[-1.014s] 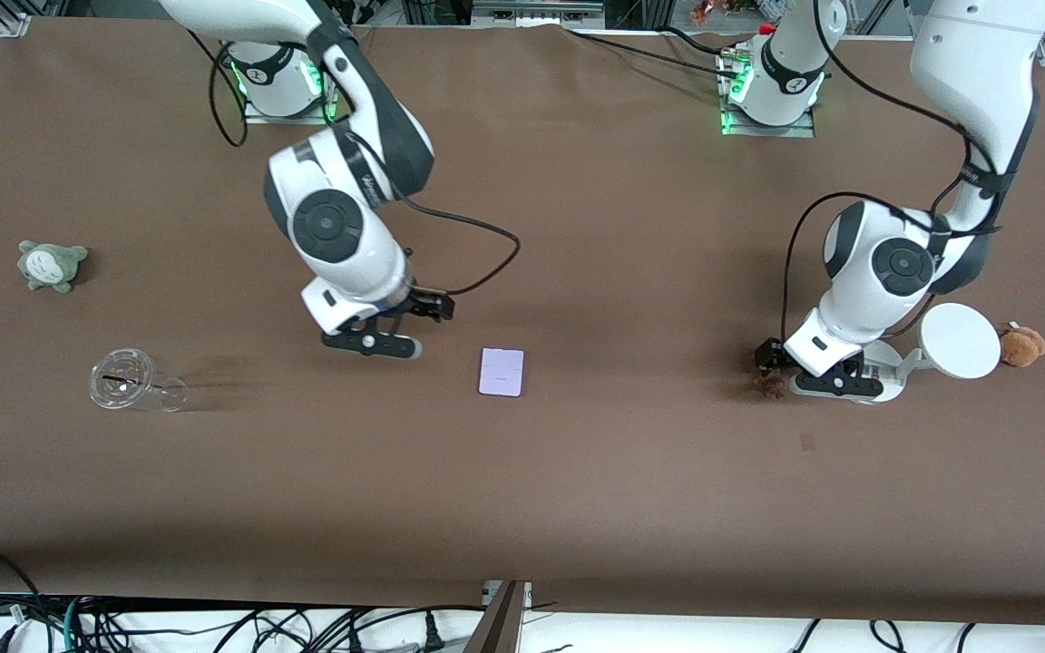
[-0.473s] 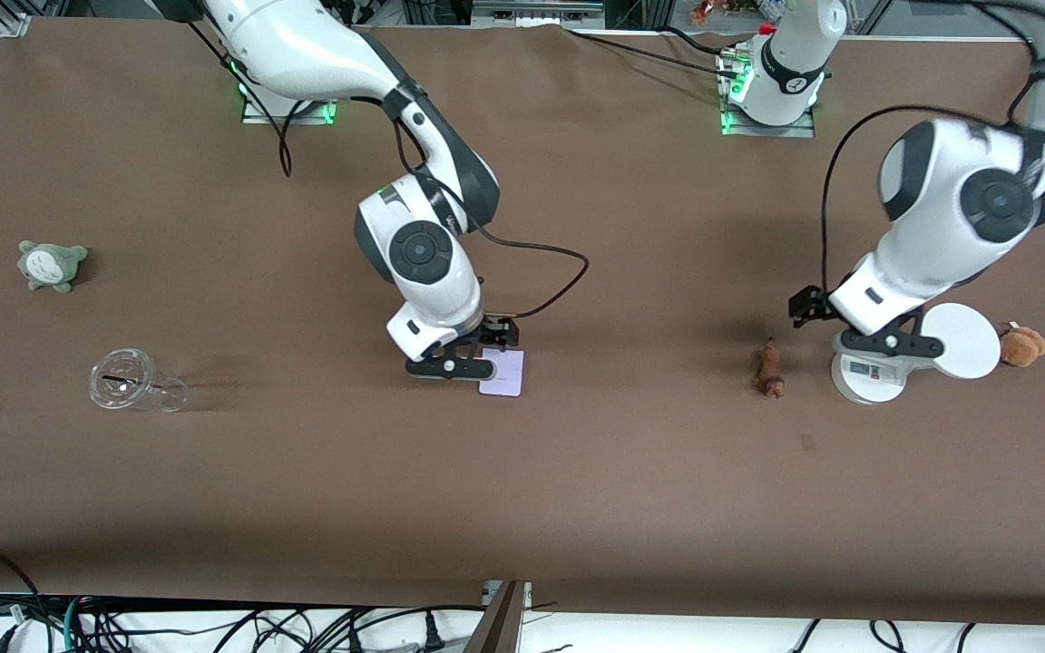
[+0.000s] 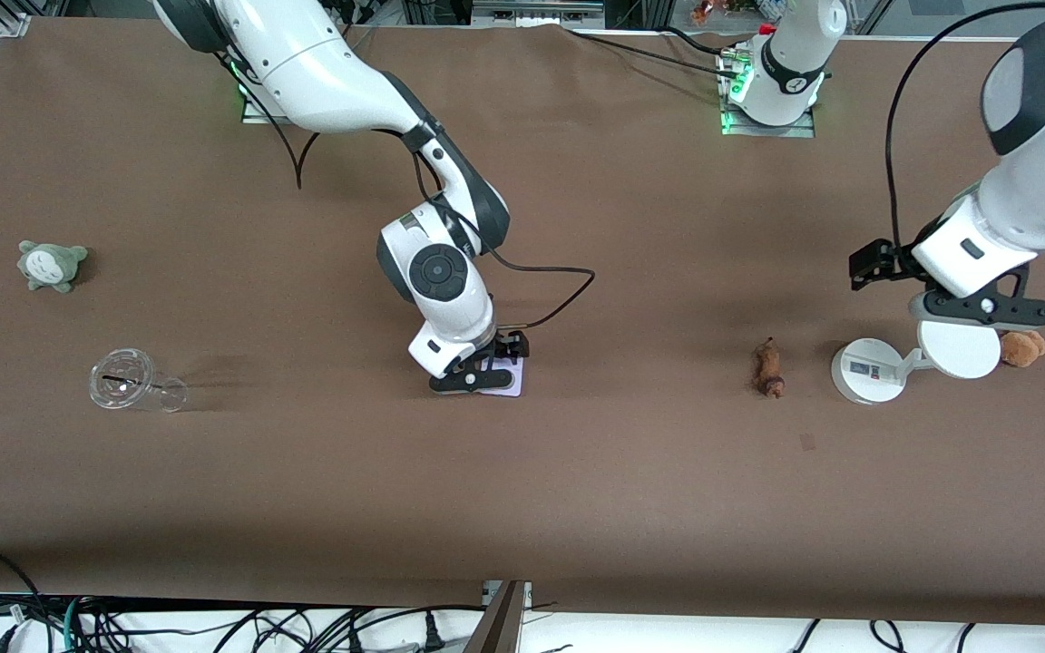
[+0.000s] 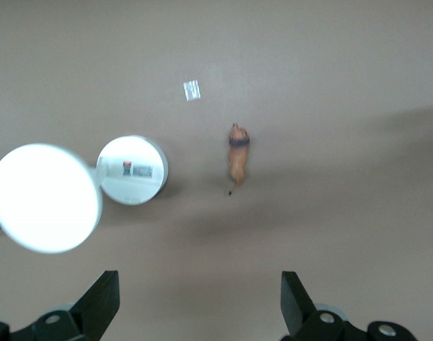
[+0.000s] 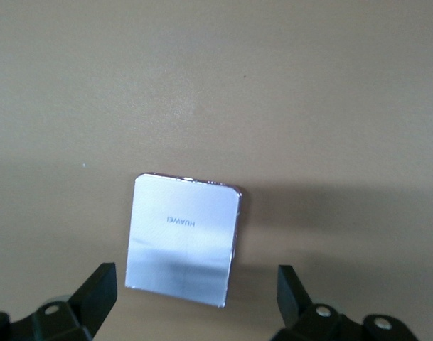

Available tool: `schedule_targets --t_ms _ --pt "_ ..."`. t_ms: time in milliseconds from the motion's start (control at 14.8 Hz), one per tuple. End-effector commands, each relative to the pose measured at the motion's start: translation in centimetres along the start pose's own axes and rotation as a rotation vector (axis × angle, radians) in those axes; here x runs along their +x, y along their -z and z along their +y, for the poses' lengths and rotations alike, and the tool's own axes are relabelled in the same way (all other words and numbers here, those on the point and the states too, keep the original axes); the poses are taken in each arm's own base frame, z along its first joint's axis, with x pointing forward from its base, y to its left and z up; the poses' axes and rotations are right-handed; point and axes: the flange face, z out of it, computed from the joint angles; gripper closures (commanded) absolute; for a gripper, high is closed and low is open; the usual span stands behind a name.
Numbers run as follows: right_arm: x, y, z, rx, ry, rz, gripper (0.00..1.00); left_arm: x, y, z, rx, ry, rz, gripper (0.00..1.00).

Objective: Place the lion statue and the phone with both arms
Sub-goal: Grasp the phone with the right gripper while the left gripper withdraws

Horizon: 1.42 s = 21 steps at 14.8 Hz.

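Observation:
The phone (image 3: 511,382), a flat pale lavender rectangle, lies on the brown table near the middle. My right gripper (image 3: 479,376) is low over it, open, with one finger on each side of it and not gripping it. In the right wrist view the phone (image 5: 184,238) lies between the open fingers of my right gripper (image 5: 193,290). The lion statue (image 3: 768,367), slim and reddish-brown, lies on the table toward the left arm's end. My left gripper (image 3: 976,308) is open and empty, up over the white stand. The left wrist view shows the lion (image 4: 237,156) below my left gripper (image 4: 198,295).
A white stand (image 3: 865,372) with a round disc (image 3: 958,349) stands beside the lion. A tan plush toy (image 3: 1023,346) sits beside the disc. A grey-green plush (image 3: 51,265) and a clear cup (image 3: 134,383) on its side lie toward the right arm's end.
My right gripper moved across and down over the phone. My left gripper let go of the lion, rose and drew away toward the stand; the lion stays lying on the table.

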Motion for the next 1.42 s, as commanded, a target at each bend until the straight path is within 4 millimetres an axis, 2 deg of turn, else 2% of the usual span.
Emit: schedule_targets --t_ms 0,135,338,405,541,811,878,946,1014,1081,1216,1284,1351 --pt "0.2 -1.0 -1.1 0.006 0.043 0.035 0.00 -0.9 4.4 -0.9 -0.016 -0.014 -0.014 0.00" --pt "-0.2 -2.3 -1.3 -0.005 0.064 0.047 0.00 -1.4 6.2 -1.5 -0.019 -0.014 -0.018 0.00" --pt "-0.8 -3.7 -2.1 -0.006 0.082 0.067 0.00 -2.8 7.4 -3.1 -0.017 0.011 -0.017 0.00" --pt "-0.8 -4.0 -2.1 -0.003 0.081 0.072 0.00 -3.3 6.9 -3.2 -0.017 0.010 -0.044 0.00" --pt "-1.0 -4.5 -2.3 0.002 0.084 0.081 0.01 -3.7 6.1 -4.8 -0.020 0.042 -0.072 0.00" --pt "-1.2 -5.4 -2.2 -0.005 0.089 0.082 0.02 -4.3 7.4 -4.4 -0.010 0.040 -0.057 0.00" --pt "-1.5 -5.7 -2.5 -0.013 0.097 0.081 0.05 -4.3 7.4 -4.4 -0.010 0.040 -0.056 0.00" --pt "-1.7 -5.9 -2.6 -0.022 0.108 0.083 0.11 -4.2 7.4 -4.0 -0.009 0.040 -0.057 0.00" --pt "-1.7 -5.9 -2.6 -0.025 0.113 0.085 0.23 -4.2 7.4 -3.6 -0.009 0.040 -0.059 0.00" --pt "-1.5 -5.6 -2.4 -0.027 0.117 0.087 0.41 -4.1 7.4 -3.3 -0.004 0.036 -0.056 0.00" --pt "-1.2 -5.1 -2.3 -0.028 0.121 0.088 0.70 -3.7 7.4 -3.6 0.005 0.036 -0.043 0.00" --pt "-0.9 -4.6 -2.0 -0.034 0.124 0.088 0.80 -3.5 7.4 -3.7 -0.003 0.036 -0.029 0.00" --pt "-0.6 -3.7 -1.7 -0.047 0.123 0.079 0.81 -3.5 7.6 -3.7 -0.002 0.032 -0.022 0.00"
